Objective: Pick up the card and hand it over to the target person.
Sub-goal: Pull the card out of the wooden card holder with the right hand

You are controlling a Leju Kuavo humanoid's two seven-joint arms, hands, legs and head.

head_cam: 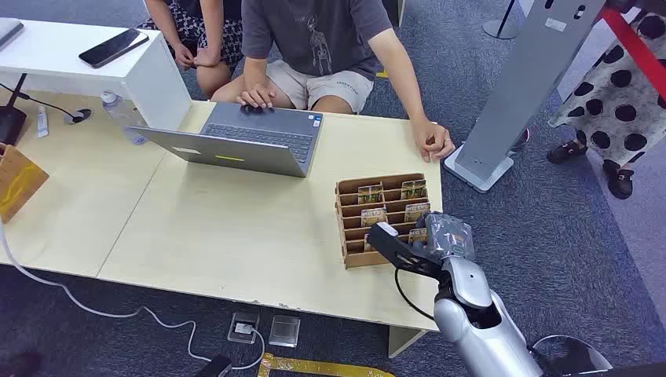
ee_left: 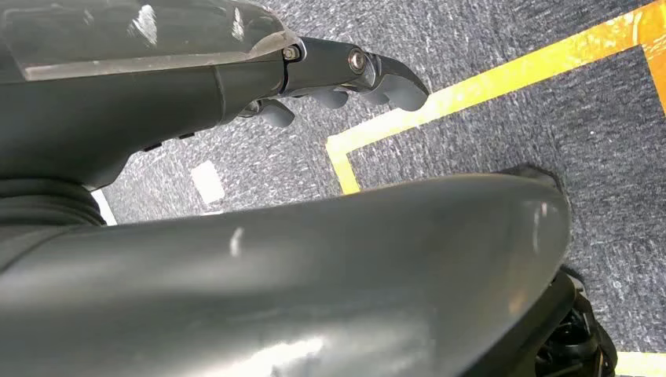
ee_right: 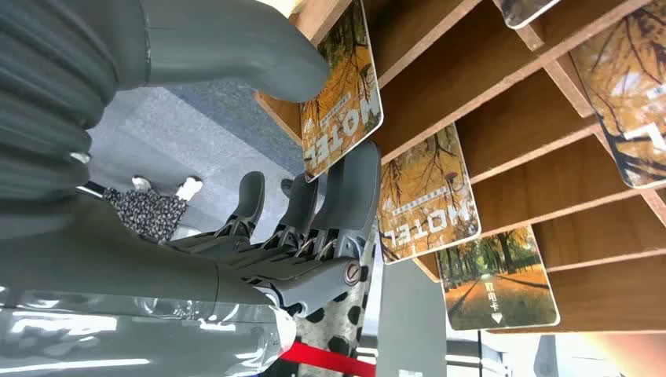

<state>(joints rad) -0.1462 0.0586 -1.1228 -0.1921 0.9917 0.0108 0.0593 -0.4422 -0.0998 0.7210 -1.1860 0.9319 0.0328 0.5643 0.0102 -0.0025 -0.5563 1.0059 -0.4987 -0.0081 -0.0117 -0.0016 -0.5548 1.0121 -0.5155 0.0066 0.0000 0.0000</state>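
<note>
The robot's right hand point(head_cam: 440, 239) is reaching into the near right corner of the wooden card rack point(head_cam: 351, 196), which is standing near the right end of the pale table point(head_cam: 236, 228). Seen from the right wrist, the thick thumb point(ee_right: 236, 55) is lying near one face of the nearest hotel card point(ee_right: 342, 94) and the darker fingers point(ee_right: 349, 188) are standing near its other side; the pinch is not yet visibly lifting, and whether the pads are pressing firmly cannot be told. That card is sitting in its slot with neighbouring cards point(ee_right: 428, 196) just beside it in the adjoining slots. The left hand point(ee_left: 345, 78) is hanging over the grey carpet, fingers curled loosely and holding nothing. A person point(head_cam: 322, 47) is sitting at the far side of the table behind an open laptop point(head_cam: 243, 141), one of their hands point(head_cam: 433, 143) resting on the table edge near the rack. To do this step well, the hand should be closing squarely on the card's exposed end and drawing it out along the slot's own slope, since a sideways pull would likely be jamming it against the divider or disturbing the next card.
</note>
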